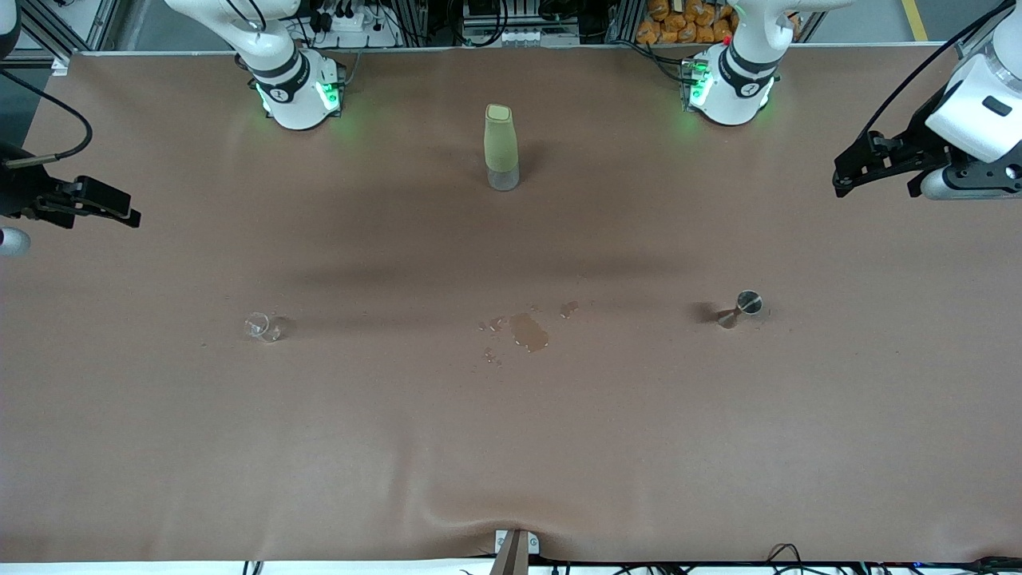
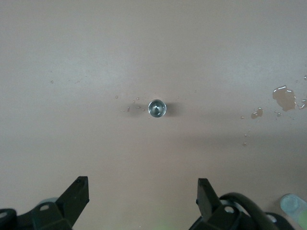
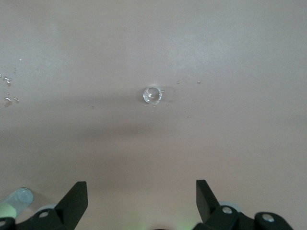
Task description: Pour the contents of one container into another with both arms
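A small metal jigger [image 1: 744,307] stands on the brown table toward the left arm's end; in the left wrist view the jigger [image 2: 157,108] shows from above. A small clear glass cup [image 1: 263,327] stands toward the right arm's end, also seen as the cup [image 3: 152,95] in the right wrist view. My left gripper [image 1: 850,172] [image 2: 142,187] hangs open over the table's edge at its own end, nothing between its fingers. My right gripper [image 1: 120,209] [image 3: 141,189] hangs open over the other end, also empty. Both are well apart from the containers.
A tall olive-green bottle [image 1: 501,148] with a clear base stands mid-table near the arm bases. A puddle of spilled liquid [image 1: 528,331] with small drops lies between the cup and the jigger. The brown table cover [image 1: 511,447] wrinkles near the front edge.
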